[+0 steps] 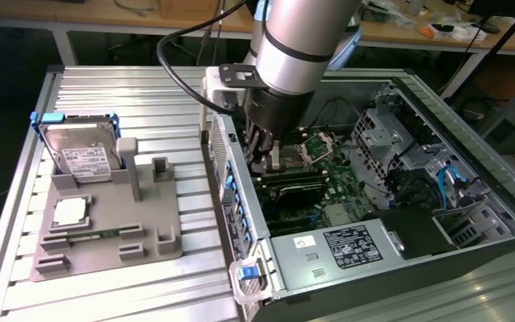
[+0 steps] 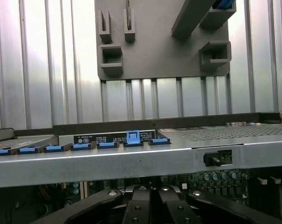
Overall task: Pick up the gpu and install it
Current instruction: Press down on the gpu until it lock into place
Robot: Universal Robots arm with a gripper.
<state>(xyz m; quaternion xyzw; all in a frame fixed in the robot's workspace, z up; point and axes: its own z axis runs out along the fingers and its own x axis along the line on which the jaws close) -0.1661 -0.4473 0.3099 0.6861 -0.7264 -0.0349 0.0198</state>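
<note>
hard drive [image 1: 80,151] upright in grey holder tray [image 1: 105,235] | CPU [image 1: 70,212] lying flat on tray | open computer case [image 1: 472,194] beside

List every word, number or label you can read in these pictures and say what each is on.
None can be read.
White label on the hard drive: print too small.
Black label on the power supply: white print, too small.
White sticker beside it: illegible.
Black strip label on the case's rear edge: blurred.
</note>
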